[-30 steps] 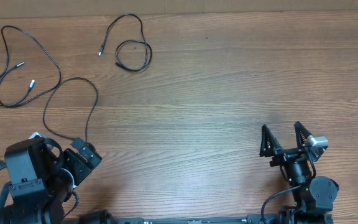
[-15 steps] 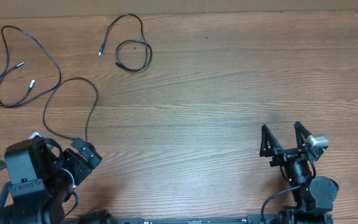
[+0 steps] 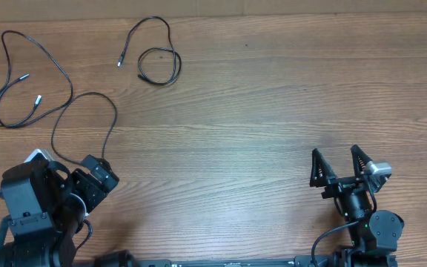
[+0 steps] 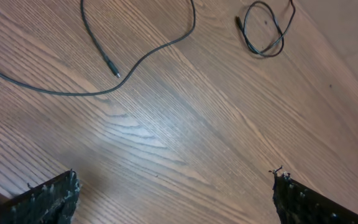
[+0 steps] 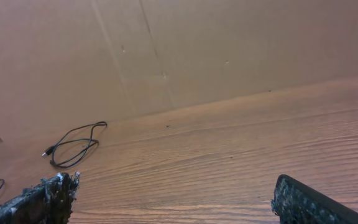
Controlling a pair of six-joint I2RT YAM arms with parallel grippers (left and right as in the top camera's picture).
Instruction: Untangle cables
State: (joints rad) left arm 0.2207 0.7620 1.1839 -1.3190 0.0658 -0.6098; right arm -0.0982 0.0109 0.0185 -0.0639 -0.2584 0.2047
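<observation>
Left hand point(image 4: 176, 180), right hand point(image 3: 336, 157): wide open, empty

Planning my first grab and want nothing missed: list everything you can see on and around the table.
long cable: at least one, black, sprawled in open loops at the table's far left; two silver-tipped ends show; cannot tell whether it is one cord or two
short cable: one, black, loosely coiled, back of the table left of centre, apart from the long one
table: one, brown wood grain
cardboard wall: one, brown, behind the table
left claw: one, black, open, near-left corner, holding nothing
right claw: one, black, open, near-right side, holding nothing
</observation>
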